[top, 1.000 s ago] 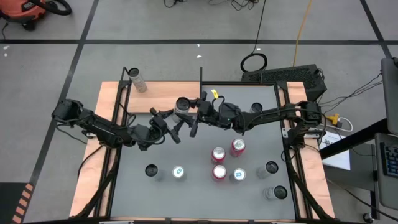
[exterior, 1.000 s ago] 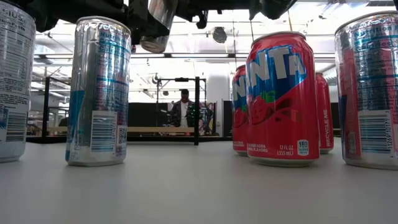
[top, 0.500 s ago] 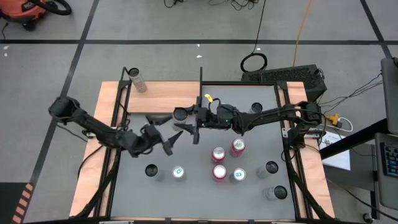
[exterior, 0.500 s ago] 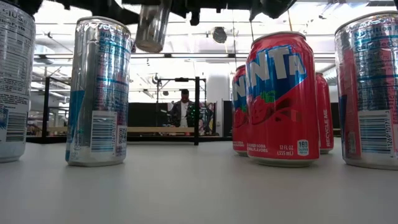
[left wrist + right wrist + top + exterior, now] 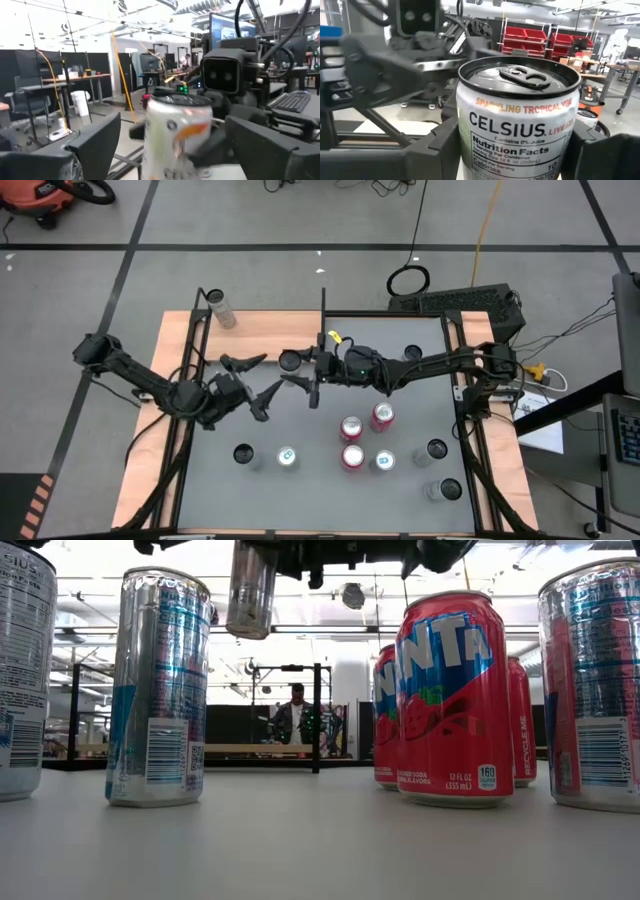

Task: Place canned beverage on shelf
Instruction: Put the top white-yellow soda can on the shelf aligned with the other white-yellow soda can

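Grey floor (image 5: 250, 220) w/ black lines; red shelving (image 5: 532, 40); bright ceiling lights.

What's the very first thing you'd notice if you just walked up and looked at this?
The tall silver Celsius drink can held off the table, clamped in the right end effector near the middle of the grey tabletop. The left end effector hangs open just beside it. Nearer the table's front edge stand more cans, with three bright red strawberry soda cans clustered together. Along the far edge is the light-brown wooden shelf board.
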`<state>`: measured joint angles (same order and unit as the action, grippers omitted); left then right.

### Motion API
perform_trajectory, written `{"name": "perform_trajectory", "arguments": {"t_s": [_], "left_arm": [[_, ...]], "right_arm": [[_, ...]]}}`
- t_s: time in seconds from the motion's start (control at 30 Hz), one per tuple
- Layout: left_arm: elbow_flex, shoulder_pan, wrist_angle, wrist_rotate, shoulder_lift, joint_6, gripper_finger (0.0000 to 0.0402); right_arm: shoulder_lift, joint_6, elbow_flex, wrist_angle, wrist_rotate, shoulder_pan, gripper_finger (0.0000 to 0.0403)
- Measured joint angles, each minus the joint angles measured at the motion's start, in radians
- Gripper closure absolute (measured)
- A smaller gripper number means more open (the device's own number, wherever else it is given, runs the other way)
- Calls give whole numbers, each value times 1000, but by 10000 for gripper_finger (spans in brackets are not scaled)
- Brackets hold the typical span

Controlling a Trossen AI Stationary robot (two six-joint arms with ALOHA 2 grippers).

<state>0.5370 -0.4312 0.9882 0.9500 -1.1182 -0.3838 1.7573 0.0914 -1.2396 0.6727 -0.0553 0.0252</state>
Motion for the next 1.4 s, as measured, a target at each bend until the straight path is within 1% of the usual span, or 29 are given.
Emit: {"name": "perform_trajectory", "arguments": {"t_s": [0.1, 0.2, 0.4, 0.5, 0.63, 0.8, 0.9, 1.13, 1.4], "left_arm": [[33, 37, -55, -43, -20, 3, 45], [74, 60, -123, -47, -53, 3, 45], [133, 90, -204, -50, -96, 12, 45], [153, 108, -255, -51, -104, 48, 45], [160, 136, -320, -51, -104, 139, 45], [160, 148, -340, -51, -104, 170, 46], [160, 148, -343, -37, -104, 170, 59], [160, 149, -371, -28, -104, 169, 112], [160, 149, -399, -22, -105, 171, 145]], "right_arm": [[0, 0, 0, -9, 0, 0, 206], [0, 0, 0, -10, 0, 0, 206], [0, 1, 0, -25, 0, 0, 205], [0, 4, 0, -30, 0, 0, 205], [0, 12, 0, -41, -6, 0, 205], [0, 12, 1, -44, -17, 1, 204], [0, 26, 1, -47, -32, 1, 204], [0, 29, 1, -79, -52, 0, 204], [0, 34, 1, -101, -54, 0, 204]]}}
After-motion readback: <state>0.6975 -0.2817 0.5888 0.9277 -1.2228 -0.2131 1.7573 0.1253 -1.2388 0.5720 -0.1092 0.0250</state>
